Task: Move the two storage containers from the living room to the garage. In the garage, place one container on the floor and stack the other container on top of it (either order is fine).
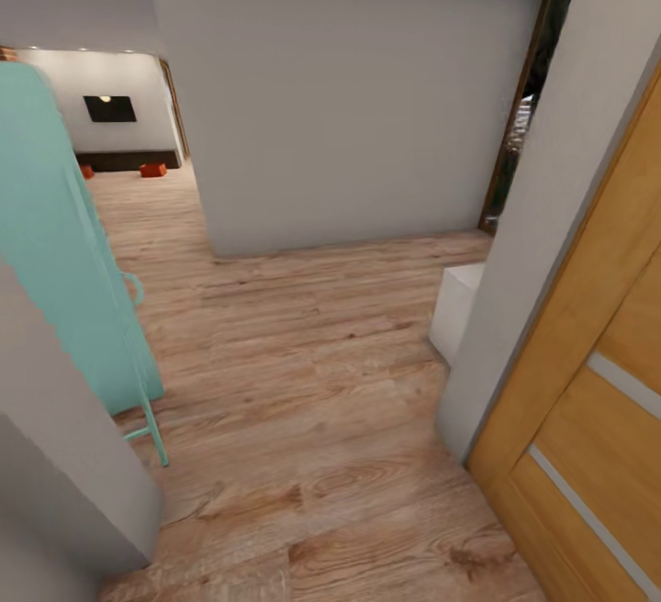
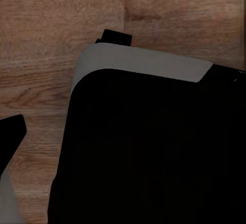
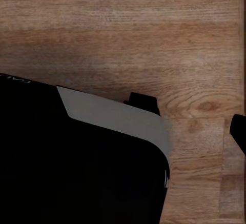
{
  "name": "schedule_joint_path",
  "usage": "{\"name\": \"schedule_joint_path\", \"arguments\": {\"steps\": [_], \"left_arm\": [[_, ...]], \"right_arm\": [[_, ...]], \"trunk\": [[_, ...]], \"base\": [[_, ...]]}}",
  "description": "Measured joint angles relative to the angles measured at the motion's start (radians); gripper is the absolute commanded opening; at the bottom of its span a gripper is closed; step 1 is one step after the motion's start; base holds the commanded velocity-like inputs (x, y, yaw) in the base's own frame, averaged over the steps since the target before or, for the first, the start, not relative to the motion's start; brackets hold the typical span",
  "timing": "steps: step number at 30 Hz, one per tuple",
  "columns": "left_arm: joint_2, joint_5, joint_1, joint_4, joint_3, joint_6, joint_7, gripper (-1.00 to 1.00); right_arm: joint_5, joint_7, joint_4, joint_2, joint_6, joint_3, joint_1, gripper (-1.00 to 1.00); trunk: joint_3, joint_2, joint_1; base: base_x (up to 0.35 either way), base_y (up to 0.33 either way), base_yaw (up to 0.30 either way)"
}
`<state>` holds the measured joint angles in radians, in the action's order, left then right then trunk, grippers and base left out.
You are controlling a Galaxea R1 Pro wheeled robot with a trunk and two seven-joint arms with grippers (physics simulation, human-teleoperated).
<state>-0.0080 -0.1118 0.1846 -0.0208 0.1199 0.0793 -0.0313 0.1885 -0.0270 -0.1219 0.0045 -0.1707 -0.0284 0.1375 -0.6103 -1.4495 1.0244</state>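
Far down the hall at my left, the two storage containers (image 1: 153, 169) (image 1: 86, 172) sit on the living room's wood-plank floor (image 1: 275, 345), apart, before the dark low cabinet (image 1: 127, 160). An orange door (image 1: 588, 382) stands right. My fingers are open.

No readable text or labels anywhere, except a few cut-off white letters in the right wrist view.

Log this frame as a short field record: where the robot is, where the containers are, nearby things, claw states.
place: hallway with pale wood-plank floor
containers: two orange-red bins far off on the living-room floor, before the dark low cabinet
TV: black, on the far wall
near left: teal rack
near right: wooden door
claws: open
task: not yet started
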Motion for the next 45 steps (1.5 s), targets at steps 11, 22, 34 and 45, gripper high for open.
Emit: {"name": "schedule_joint_path", "arguments": {"steps": [11, 22, 34, 45], "left_arm": [[0.0, 0.0, 0.0, 0.0, 0.0, 0.0, 0.0, 1.0], [0.001, 0.0, 0.0, 0.0, 0.0, 0.0, 0.0, 1.0], [0.001, 0.0, 0.0, 0.0, 0.0, 0.0, 0.0, 1.0], [0.001, 0.0, 0.0, 0.0, 0.0, 0.0, 0.0, 1.0]], "right_arm": [[0.0, 0.0, 0.0, 0.0, 0.0, 0.0, 0.0, 1.0], [0.001, 0.0, 0.0, -0.001, 0.0, 0.0, 0.0, 1.0], [0.005, 0.0, 0.0, 0.001, 0.0, 0.0, 0.0, 1.0], [0.006, 0.001, 0.0, 0.002, 0.0, 0.0, 0.0, 1.0]], "trunk": [[0.0, 0.0, 0.0], [0.0, 0.0, 0.0], [0.0, 0.0, 0.0], [0.0, 0.0, 0.0]], "base": [[0.34, 0.0, 0.0], [0.34, 0.0, 0.0], [0.34, 0.0, 0.0], [0.34, 0.0, 0.0]]}}
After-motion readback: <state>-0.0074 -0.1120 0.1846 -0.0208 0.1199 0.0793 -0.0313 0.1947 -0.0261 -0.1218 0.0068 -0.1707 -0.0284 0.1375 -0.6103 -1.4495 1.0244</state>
